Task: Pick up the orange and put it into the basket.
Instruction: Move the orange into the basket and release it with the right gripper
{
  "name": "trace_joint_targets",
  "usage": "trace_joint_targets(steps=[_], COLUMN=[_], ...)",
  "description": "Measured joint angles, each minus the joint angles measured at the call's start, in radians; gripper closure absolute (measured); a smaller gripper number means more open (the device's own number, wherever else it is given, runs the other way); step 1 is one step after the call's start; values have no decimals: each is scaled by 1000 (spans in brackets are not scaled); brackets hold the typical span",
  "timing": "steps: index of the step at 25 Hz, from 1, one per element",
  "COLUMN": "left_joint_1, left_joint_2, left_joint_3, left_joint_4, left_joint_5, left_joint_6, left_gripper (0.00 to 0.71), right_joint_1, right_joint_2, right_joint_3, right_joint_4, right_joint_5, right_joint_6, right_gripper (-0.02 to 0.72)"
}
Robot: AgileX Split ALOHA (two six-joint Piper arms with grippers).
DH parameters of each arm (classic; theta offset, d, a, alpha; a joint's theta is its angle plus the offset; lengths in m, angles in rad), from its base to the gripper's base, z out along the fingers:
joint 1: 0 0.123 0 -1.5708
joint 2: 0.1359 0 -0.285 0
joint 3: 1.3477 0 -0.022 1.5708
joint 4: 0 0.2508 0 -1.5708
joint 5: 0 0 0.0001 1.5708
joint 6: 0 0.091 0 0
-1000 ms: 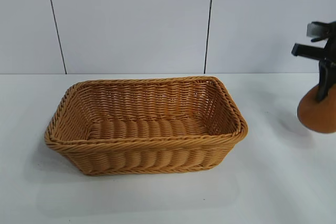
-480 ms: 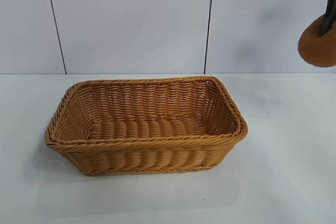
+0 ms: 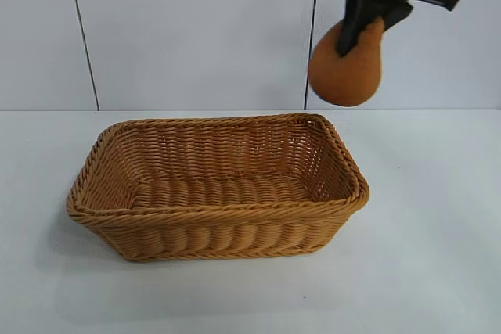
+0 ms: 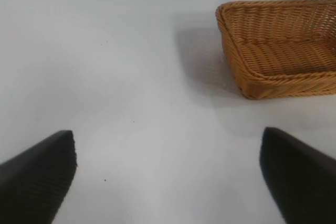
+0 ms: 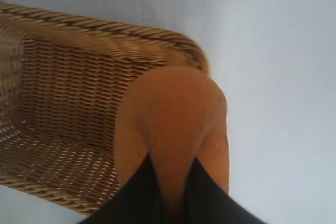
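The orange (image 3: 344,72), dull orange-brown and pear-shaped, hangs in the air above the far right corner of the tan wicker basket (image 3: 211,228). My right gripper (image 3: 360,25) is shut on its narrow top knob, high at the upper right of the exterior view. In the right wrist view the orange (image 5: 176,114) bulges out from between the black fingers (image 5: 142,192), with the basket's corner (image 5: 173,43) below it. My left gripper (image 4: 168,166) is open over bare table, off to the side of the basket (image 4: 247,85), holding nothing.
The white table (image 3: 423,271) spreads around the basket on all sides. A white panelled wall (image 3: 196,29) with dark seams stands behind it. The basket's inside holds nothing.
My right gripper has carried the orange up off the table at the right edge, then leftward, and it now hangs over the basket's far right corner. The basket and left gripper have not moved.
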Motion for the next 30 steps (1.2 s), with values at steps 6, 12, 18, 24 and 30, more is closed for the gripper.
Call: trace_joint_targets(steps=[6, 12, 18, 24, 30], left_joint_1=[0, 0, 0, 0, 0], left_joint_2=[0, 0, 0, 0, 0], left_joint_3=[0, 0, 0, 0, 0], left_joint_4=[0, 1, 1, 1, 1], left_joint_5=[0, 0, 0, 0, 0], left_joint_6=[0, 0, 0, 0, 0], left_gripper=[38, 38, 38, 38, 38], right_joint_1=[126, 166, 166, 166, 172], right_joint_2=[71, 176, 287, 298, 296], right_joint_3=[0, 0, 0, 0, 0], right_joint_4=[3, 10, 26, 36, 25], right_joint_5=[-45, -109, -177, -176, -113], right_joint_6=[8, 11, 14, 7, -4], right_gripper=[693, 693, 693, 311, 26])
